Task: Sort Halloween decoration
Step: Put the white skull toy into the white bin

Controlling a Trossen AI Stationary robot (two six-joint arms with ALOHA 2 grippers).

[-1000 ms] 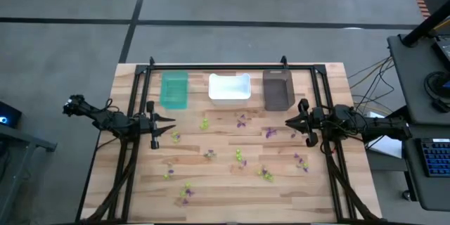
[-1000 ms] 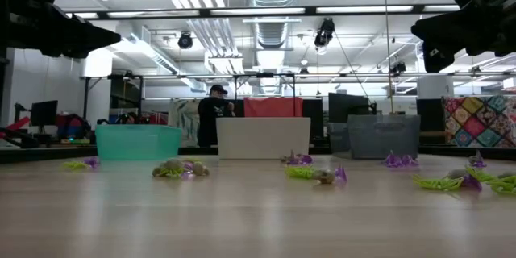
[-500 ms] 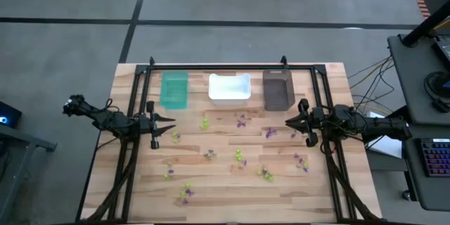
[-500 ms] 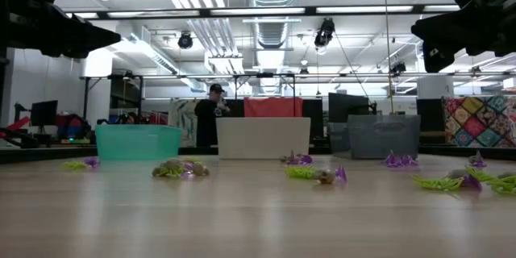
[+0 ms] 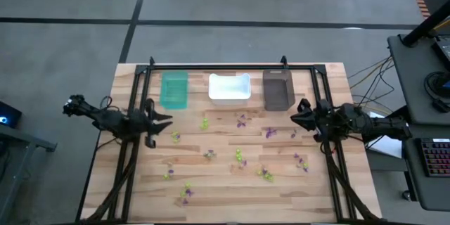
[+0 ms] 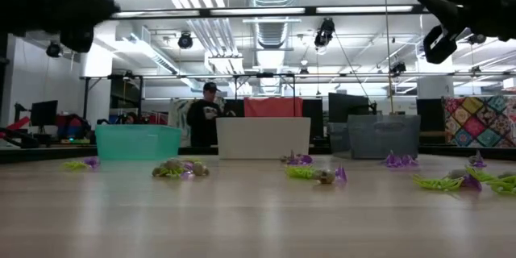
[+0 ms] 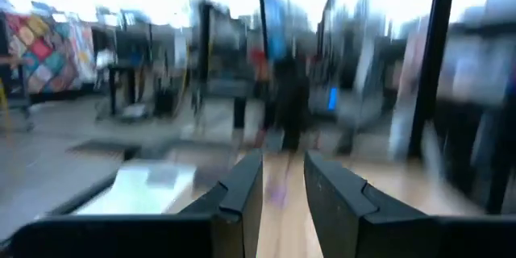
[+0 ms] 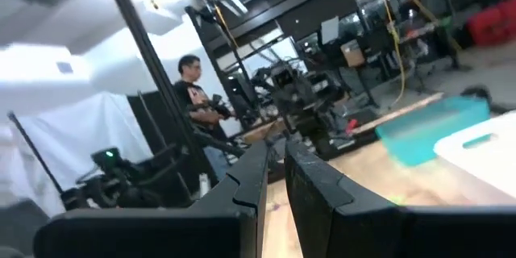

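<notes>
Near edge: bare pale wooden plank table (image 5: pixel 232 207), nothing handled here
Front scatter: tiny plastic Halloween trinkets in purple, lime-green and pale grey (image 5: pixel 239 156) strewn loose across the middle of the table, a few close to the near edge, all flat on the wood, none lifted
Low view of scatter: same trinkets (image 6: pixel 321 174) lying in small clumps, well short of the bins
Left gripper (image 5: pixel 166 121): hanging over the left edge of the table, above the wood, nothing between the fingers, a clear gap between the fingers in the left wrist view, so partly parted and empty
Right gripper (image 5: pixel 295 118): over the right side of the table, level with the far trinkets, fingers drawn nearly together with only a slit between, gripping nothing
Far row: teal translucent plastic rectangular bin (image 5: pixel 174 89) on the left, white plastic rectangular bin (image 5: pixel 229 88) in the middle, dark brown rectangular bin (image 5: pixel 278 89) on the right, side by side along the far rail, no trinket visible inside any
Beyond the table: a person in dark clothes (image 6: pixel 203 121) standing in the room behind
Step in hand: by the look of it the very start, sorting not begun, both arms poised
Next move: likely pick one trinket near a gripper, spread the fingers, drop straight down on it, pinch finely, carry to the bin chosen for its colour
</notes>
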